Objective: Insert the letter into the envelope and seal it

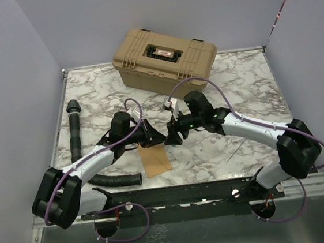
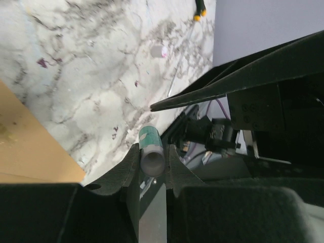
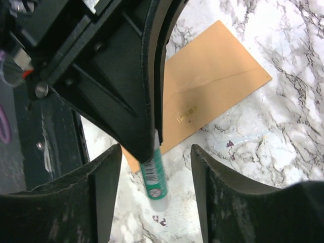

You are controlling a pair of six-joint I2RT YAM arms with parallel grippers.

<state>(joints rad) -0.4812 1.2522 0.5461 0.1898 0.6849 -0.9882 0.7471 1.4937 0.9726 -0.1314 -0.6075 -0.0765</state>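
The kraft-brown envelope (image 1: 154, 160) lies flat on the marble table between the arms. It also shows in the right wrist view (image 3: 212, 86) with faint print and a flap line, and in the left wrist view (image 2: 25, 147). The letter is out of view. My left gripper (image 1: 155, 135) (image 2: 153, 159) is shut on a green glue stick (image 2: 150, 137) and holds it over the envelope's far end. My right gripper (image 1: 172, 136) (image 3: 157, 148) is open. It faces the left gripper, and the glue stick's free end (image 3: 154, 174) hangs between its two fingers without touching them.
A tan hard case (image 1: 164, 57) stands at the back of the table. A black corrugated hose (image 1: 76, 127) lies at the left, with another piece (image 1: 119, 180) near the front edge. A small white cap (image 2: 158, 50) and a thin rod (image 1: 236, 148) lie to the right.
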